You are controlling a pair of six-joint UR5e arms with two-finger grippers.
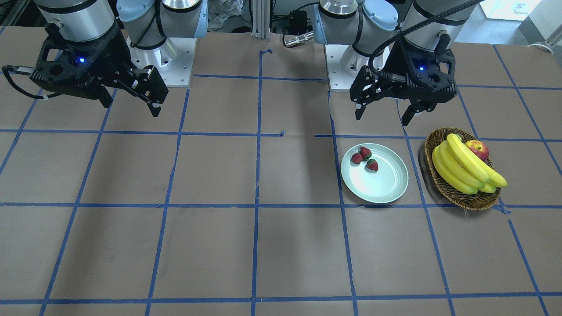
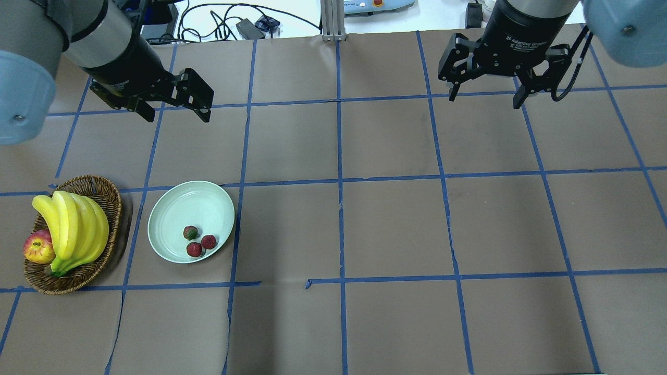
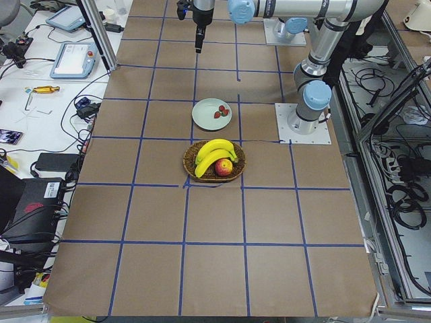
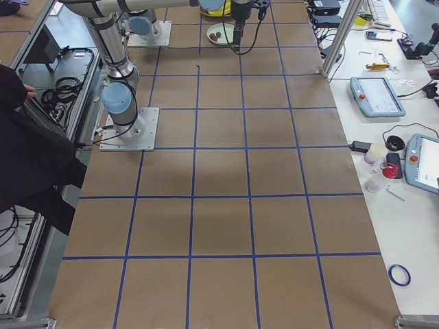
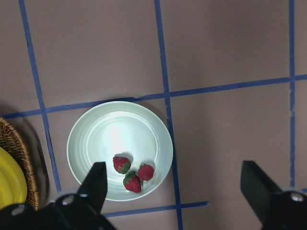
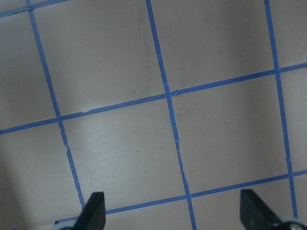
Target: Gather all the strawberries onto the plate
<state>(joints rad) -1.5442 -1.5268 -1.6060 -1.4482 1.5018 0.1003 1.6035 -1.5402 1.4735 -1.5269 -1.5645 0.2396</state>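
Strawberries [image 2: 209, 241]: I count three, all lying inside the plate [image 2: 177, 208]. They are clustered close together near the rim on the robot's side and none overhangs the edge. The rest of the plate floor is bare.

The plate sits flat on the table [image 2: 396, 219] on the robot's left. One side of its rim lies just beside a blue tape line. A narrow strip of table separates it from the wicker basket [image 2: 107, 192], which holds bananas [image 2: 73, 224] and an apple [image 2: 39, 247]. The two rims do not touch.

Left gripper [image 2: 176, 112]: raised well above the table near the plate, fingers spread wide, nothing between them. In its wrist view the plate lies far below, toward the left of the two fingers [image 5: 96, 182].

Right gripper [image 2: 484, 99]: raised over the robot's right half of the table, well apart from plate and basket, fingers likewise spread and empty. Its wrist view shows only brown table covering and tape lines.

Between the two arms, the middle squares of the table show only covering and tape.
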